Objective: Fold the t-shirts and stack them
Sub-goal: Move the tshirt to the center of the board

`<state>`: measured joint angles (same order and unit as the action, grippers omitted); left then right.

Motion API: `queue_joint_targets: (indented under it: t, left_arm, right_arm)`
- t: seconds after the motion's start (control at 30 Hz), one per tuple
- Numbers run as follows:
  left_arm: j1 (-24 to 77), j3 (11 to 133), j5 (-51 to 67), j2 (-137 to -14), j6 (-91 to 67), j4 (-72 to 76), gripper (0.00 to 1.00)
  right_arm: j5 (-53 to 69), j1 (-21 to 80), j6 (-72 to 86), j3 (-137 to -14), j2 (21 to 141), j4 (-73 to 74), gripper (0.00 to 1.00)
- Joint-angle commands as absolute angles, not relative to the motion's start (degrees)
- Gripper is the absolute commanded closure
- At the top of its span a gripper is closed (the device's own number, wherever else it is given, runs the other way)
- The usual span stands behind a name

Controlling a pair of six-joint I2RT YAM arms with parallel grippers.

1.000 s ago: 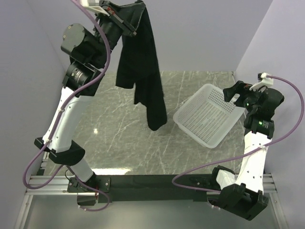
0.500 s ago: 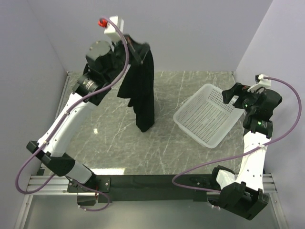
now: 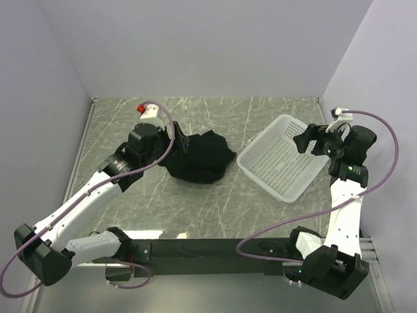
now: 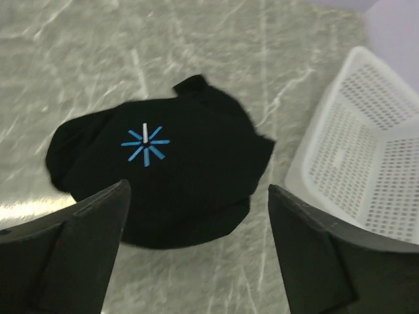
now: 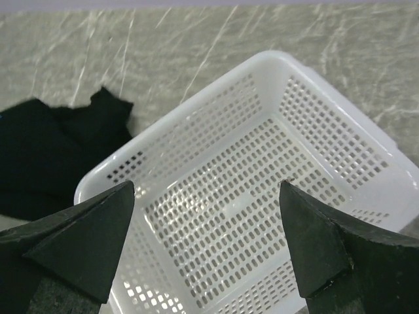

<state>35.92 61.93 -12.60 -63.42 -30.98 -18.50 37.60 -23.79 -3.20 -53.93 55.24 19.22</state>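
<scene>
The black t-shirt [image 3: 201, 160] lies in a crumpled heap on the marble table, left of the basket. Its light-blue starburst logo [image 4: 145, 143] faces up in the left wrist view. My left gripper [image 3: 181, 145] hovers at the heap's left edge, open, with nothing between its fingers [image 4: 91, 226]; the t-shirt [image 4: 177, 176] lies below them. My right gripper [image 3: 306, 142] stands open over the right side of the white perforated basket [image 3: 260, 179], holding nothing. In the right wrist view a corner of the t-shirt [image 5: 55, 154] shows left of the basket [image 5: 163, 131].
The basket [image 4: 314, 154] sits at an angle at the right of the table, with nothing in it. Purple-grey walls close the table on the left, back and right. Bare marble [image 3: 195, 208] lies in front of the t-shirt.
The left arm came down from high up, where it held the hanging t-shirt, and opened. The t-shirt now lies heaped on the table. The right gripper shifted slightly left.
</scene>
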Motion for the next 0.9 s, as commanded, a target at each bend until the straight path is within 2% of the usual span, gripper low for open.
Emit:
queue_joint_targets:
  t: [0.0,0.1,0.27,0.47,0.63,0.87]
  left_arm:
    - [35.8,58.7,-19.1,-58.4,-31.2,-17.2,0.07]
    - [35.7,56.4,-23.6,-55.8,-30.5,-18.6,0.01]
    - [35.4,54.9,-27.2,-55.5,-30.8,-16.4,0.01]
    - [35.0,54.9,-26.5,-57.7,-32.8,-12.8,0.01]
    - [34.8,54.4,-24.3,-58.5,-33.9,-9.8,0.01]
    - [34.7,51.9,-23.8,-57.6,-35.2,-9.2,0.00]
  right_arm:
    - [41.2,-21.9,-9.9,-54.0,55.7,21.3,0.03]
    - [41.5,-19.0,-13.3,-54.4,56.3,23.5,0.04]
    - [40.2,-10.9,-15.6,-55.6,58.0,27.2,0.03]
    - [37.3,-7.5,-17.8,-58.0,59.8,31.9,0.04]
    - [14.7,-7.9,-12.1,-58.0,60.2,32.1,0.04]
    - [-1.1,-11.0,-5.1,-52.0,53.3,34.0,0.11]
